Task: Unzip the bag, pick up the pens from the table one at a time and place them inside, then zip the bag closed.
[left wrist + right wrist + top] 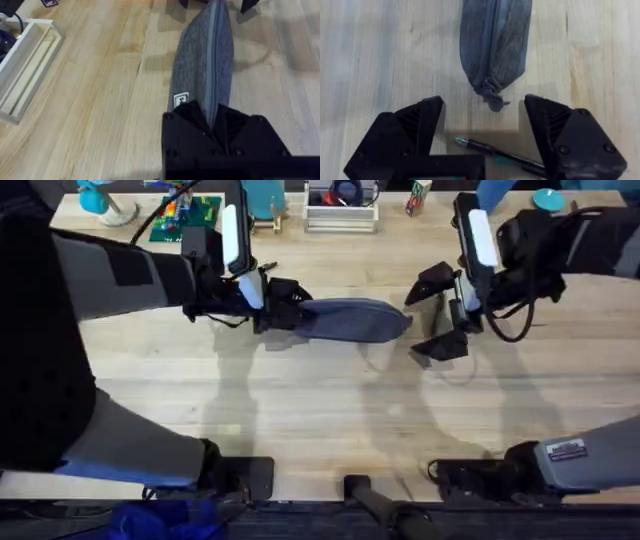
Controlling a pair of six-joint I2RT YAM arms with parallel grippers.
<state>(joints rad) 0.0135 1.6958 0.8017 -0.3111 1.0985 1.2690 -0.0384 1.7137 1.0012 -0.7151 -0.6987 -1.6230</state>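
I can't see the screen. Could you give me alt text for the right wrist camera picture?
A grey-blue fabric pencil pouch is held above a light wooden table, its puckered end pointing at the right gripper, whose two black fingers stand wide open. A slim dark pen lies on the table between them.

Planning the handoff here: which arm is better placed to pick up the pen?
Probably the right. Its end effector is open with the pen on the table between its fingers, just off the pouch end. The left end effector is shut on the pouch's other end.
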